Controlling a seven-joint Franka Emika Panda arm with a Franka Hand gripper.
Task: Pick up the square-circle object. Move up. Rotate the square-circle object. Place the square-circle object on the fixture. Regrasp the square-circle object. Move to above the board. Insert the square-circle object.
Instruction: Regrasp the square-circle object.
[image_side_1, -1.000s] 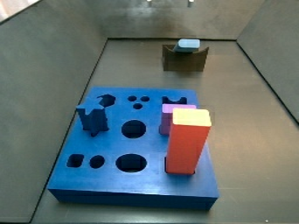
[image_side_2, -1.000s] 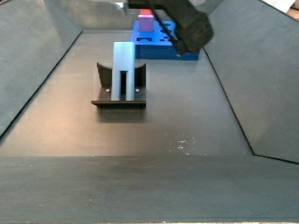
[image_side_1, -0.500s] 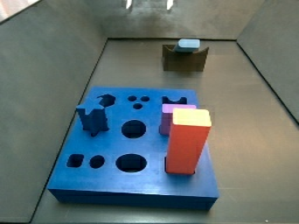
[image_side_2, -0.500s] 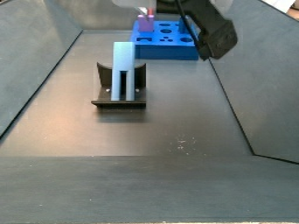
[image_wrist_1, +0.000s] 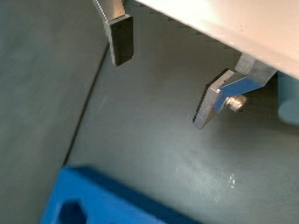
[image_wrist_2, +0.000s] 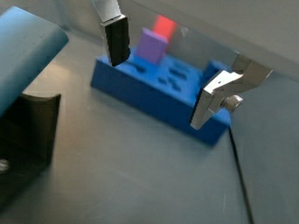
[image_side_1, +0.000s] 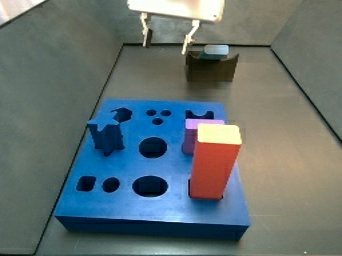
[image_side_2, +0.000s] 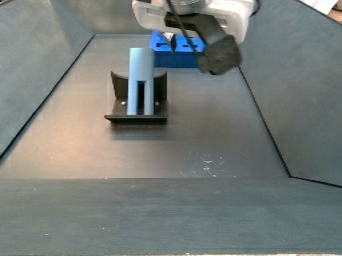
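The square-circle object, a pale grey-blue bar, leans at a slant in the notch of the dark fixture. In a side view only its top shows above the fixture. My gripper hangs open and empty just beside the fixture, apart from the bar, on the side towards the board. In both wrist views only floor and board lie between the fingers. The bar and fixture sit off to one side of the gripper.
On the bright-blue board stand a tall red-orange block, a purple block and a dark blue notched peg. Grey walls enclose the dark floor on all sides.
My gripper has come down into the side view and moved towards the fixture. The bar has stayed put in the fixture.
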